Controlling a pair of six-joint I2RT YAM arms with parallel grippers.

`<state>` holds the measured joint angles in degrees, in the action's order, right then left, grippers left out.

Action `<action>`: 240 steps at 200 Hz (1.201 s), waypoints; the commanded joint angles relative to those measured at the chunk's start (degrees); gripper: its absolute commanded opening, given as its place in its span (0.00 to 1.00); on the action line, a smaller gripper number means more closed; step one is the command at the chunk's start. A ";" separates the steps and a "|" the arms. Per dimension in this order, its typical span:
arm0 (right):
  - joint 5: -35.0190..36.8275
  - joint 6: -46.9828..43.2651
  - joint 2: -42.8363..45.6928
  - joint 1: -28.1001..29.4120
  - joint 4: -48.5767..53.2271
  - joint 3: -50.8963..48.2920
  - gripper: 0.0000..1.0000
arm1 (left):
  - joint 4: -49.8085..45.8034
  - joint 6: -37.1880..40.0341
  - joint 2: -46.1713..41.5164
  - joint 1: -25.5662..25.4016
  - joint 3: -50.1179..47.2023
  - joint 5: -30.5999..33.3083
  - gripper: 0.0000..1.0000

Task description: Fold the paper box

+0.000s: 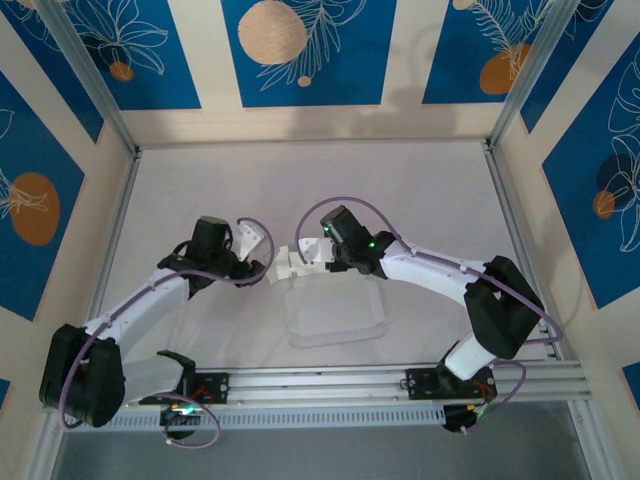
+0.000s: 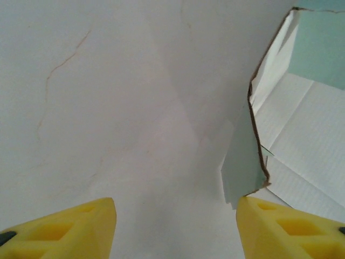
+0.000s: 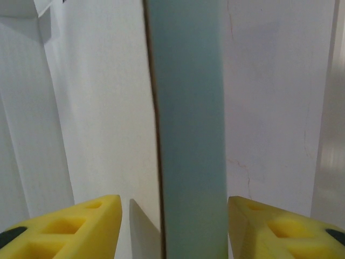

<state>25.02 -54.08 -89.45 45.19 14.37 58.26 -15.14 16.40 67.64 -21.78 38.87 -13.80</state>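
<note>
Paper box (image 1: 335, 315), mint flap upright inside gaping right pincer (image 3: 173, 203); left pincer (image 2: 175, 203) spread, empty.

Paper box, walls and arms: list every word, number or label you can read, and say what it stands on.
None can be read. The paper box is plain white and pale green. The wall panels bear only leaf and circle drawings.
</note>
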 commanded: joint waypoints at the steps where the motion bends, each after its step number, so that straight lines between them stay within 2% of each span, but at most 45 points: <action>1: -1.80 1.44 -0.68 0.22 -0.22 1.00 0.55 | 3.73 -0.41 -1.89 -1.15 -1.70 -4.28 0.60; 56: -3.18 3.15 -0.90 0.41 -0.13 0.98 0.54 | 8.83 0.18 -3.06 -3.38 -3.56 -8.94 0.60; 105: -0.88 3.20 -1.45 0.62 -0.57 0.89 0.54 | 11.02 0.08 -3.44 -5.54 -4.02 -12.90 0.58; 120: -0.07 2.44 -0.87 0.38 -0.45 1.09 0.54 | 10.92 0.65 -4.61 -5.54 -4.21 -10.70 0.55; 144: 0.93 0.21 0.21 -0.56 0.78 1.63 0.61 | 11.16 2.42 -6.04 -5.48 -4.61 -7.56 0.52; 173: -0.15 0.30 0.47 -2.10 4.96 4.14 0.61 | 11.48 3.41 -7.04 -5.50 -4.69 -5.27 0.48; 190: -3.11 1.22 2.86 -1.71 6.95 4.15 0.64 | 12.54 3.15 -7.87 -5.51 -5.17 -4.59 0.48; 216: -7.92 5.69 10.49 -1.48 6.80 1.76 0.75 | 13.53 1.91 -8.18 -5.51 -5.24 -4.30 0.46; 240: -8.59 16.79 20.12 -4.04 2.19 -2.26 0.74 | 14.50 -0.29 -8.51 -5.55 -5.13 -4.55 0.44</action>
<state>20.36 -48.31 -78.72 43.29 19.86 59.00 -2.98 17.93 60.27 -26.92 34.22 -18.79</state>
